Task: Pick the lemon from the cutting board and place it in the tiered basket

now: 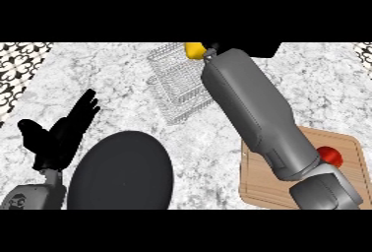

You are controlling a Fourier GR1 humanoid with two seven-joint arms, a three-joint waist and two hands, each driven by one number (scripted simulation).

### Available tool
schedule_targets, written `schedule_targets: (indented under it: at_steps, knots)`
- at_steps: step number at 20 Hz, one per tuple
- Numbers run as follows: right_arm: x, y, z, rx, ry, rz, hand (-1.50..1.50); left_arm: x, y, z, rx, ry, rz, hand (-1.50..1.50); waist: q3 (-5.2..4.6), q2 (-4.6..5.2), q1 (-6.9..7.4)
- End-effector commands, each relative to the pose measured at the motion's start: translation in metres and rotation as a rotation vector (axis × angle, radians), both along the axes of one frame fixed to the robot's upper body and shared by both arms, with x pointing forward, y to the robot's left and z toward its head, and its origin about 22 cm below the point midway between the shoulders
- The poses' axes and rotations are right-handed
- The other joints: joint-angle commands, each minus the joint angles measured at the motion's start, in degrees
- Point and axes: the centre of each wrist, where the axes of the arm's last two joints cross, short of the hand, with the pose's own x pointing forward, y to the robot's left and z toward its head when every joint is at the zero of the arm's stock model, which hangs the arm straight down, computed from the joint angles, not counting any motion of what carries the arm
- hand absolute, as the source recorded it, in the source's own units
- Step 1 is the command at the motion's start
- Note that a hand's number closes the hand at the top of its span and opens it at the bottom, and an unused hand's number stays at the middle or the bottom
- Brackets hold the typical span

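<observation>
Right hand (213,47) at far edge, beside lemon (193,49) above tiered basket (178,83); grip not discernible. Left hand (62,133) open, resting.

My right forearm (254,108) hides most of my right hand (260,49); grip unclear. Only a sliver of lemon (193,49) shows at the counter's (109,64) far edge. Forearm also covers part of basket (174,83), board (341,147) and red thing (333,156). Near edge cuts off plate (123,172).

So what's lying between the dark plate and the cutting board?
Nothing. In the head view, the stretch of counter between the dark plate and the cutting board is bare marble.
</observation>
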Motion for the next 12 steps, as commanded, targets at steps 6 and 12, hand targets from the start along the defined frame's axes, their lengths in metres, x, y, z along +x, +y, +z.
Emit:
schedule_targets:
  at_steps: [6,12]
  knots:
    - [-0.006,-0.012,0.013,0.332,-0.298,-0.075,-1.50,-0.003,0.015,-0.003,-0.003,0.006,0.058,0.00,0.04,-0.90,-3.40]
    - [-0.018,-0.051,0.009,0.335,-0.351,-0.183,-1.50,-0.022,0.037,-0.011,0.019,0.034,0.096,0.00,0.04,-1.92,-6.10]
